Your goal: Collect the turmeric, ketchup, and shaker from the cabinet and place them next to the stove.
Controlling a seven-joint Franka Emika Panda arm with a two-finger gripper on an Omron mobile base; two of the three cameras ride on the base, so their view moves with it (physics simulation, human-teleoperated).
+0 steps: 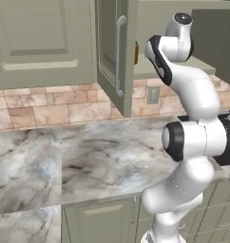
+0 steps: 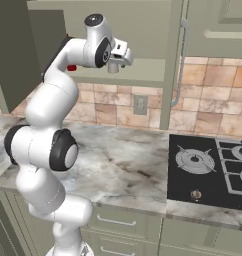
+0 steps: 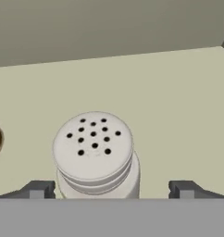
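Across the back of the kitchen runs a tan and brown stone-tile wall, and below it a long marble counter [image 1: 64, 161], grey-white with dark veining and a smooth sheen. Most of that counter lies bare between the arm's base and the wall, so there is wide flat room on it. Flush in the counter at its right end sits the stove [image 2: 213, 170], a flat black cooktop with round grey burner grates and a small knob near its front edge.

Above the counter hangs the cabinet [image 1: 112, 52], sage green and matte, its panelled door swung out toward the room with a long silver bar handle down its face. Inside, the floor is a plain pale cream board with a straight back edge under a darker rear wall.

On that board stands the shaker [image 3: 94, 155], a pale grey cylinder with a ridged collar and a domed top pierced by small dark holes. It sits between the fingers of the gripper [image 3: 111, 190], whose jaws are spread wide with clear gaps on both sides. Just left of the shaker, a dark brown rounded edge shows, too cropped to identify.
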